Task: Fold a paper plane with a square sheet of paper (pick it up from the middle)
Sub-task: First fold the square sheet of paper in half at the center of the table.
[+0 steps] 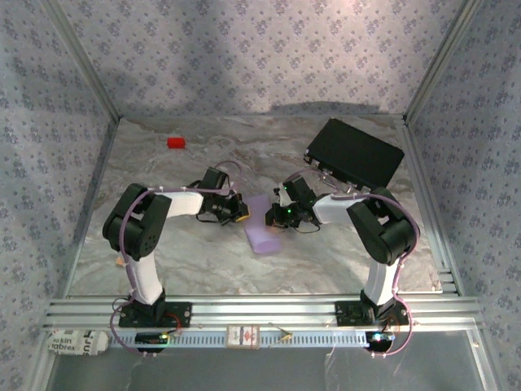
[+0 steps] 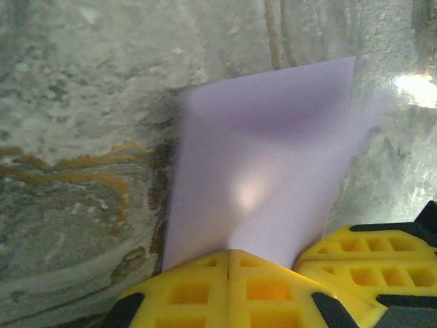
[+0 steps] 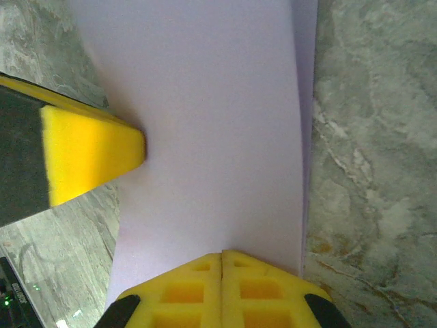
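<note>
black case [image 1: 354, 152] blocks far right; red block [image 1: 176, 142] far left.

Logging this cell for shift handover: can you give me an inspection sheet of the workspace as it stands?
Surface: marbled grey table, no spills seen.
Job's things: lilac sheet of paper at centre, layered along one edge.
Clutter: red block far left; black case far right.
Grippers: left gripper and right gripper both shut on the paper.
Cables: lilac cables along both arms, no snag seen.
Surroundings: patterned walls; aluminium rail at near edge.
</note>
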Controlling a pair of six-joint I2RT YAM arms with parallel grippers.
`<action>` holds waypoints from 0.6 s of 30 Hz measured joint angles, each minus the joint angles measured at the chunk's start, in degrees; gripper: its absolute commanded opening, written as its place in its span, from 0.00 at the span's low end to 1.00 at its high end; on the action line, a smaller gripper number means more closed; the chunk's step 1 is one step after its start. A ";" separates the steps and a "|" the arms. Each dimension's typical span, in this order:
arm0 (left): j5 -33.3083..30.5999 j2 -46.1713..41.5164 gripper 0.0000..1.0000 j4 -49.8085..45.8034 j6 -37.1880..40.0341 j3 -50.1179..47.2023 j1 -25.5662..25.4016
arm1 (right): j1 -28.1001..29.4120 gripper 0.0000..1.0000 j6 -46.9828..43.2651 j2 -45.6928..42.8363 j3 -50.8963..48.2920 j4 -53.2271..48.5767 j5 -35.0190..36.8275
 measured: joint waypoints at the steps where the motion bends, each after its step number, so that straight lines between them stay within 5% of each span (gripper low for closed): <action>1: -0.15 0.00 0.00 -0.28 0.44 0.11 0.11 | 0.02 0.00 0.00 -0.04 0.00 -0.09 0.07; 18: -0.35 0.92 0.00 -4.46 5.42 7.15 0.70 | 0.02 0.00 0.00 -0.37 0.00 -0.74 0.57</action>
